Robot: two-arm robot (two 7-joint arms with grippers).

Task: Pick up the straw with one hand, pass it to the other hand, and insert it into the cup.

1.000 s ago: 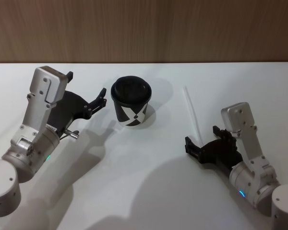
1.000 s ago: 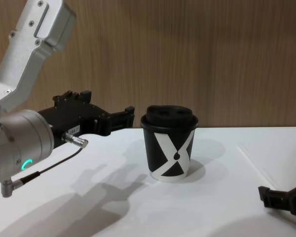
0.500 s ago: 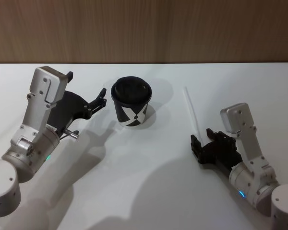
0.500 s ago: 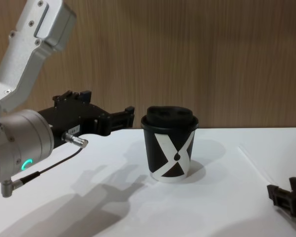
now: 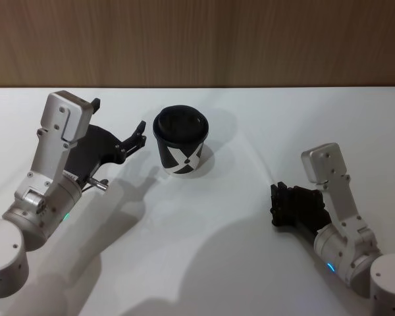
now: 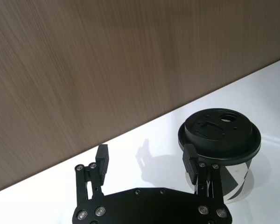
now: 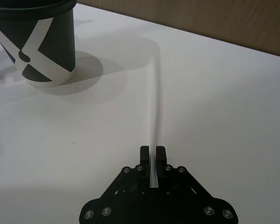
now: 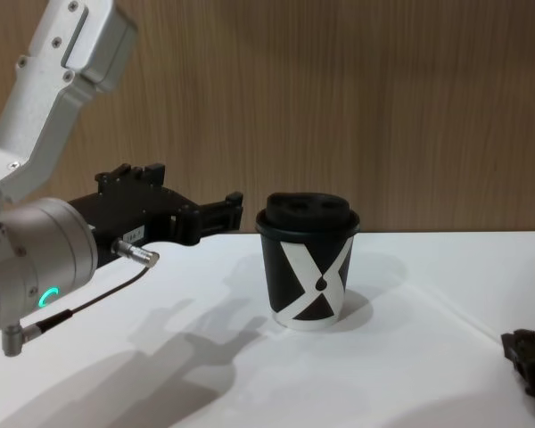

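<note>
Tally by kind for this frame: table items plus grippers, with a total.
Cup: 1, the black lidded cup with a white X
Straw: 1, the white straw, pinched in the right gripper
Grippers: 2, the right gripper shut on the straw and the left gripper open, beside the cup and apart from it
Total: 4

Past right pincer (image 7: 152,150), straw (image 7: 154,122) a faint blur

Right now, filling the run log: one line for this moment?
right gripper: shut on straw | left gripper: open, beside cup | handover: pending
</note>
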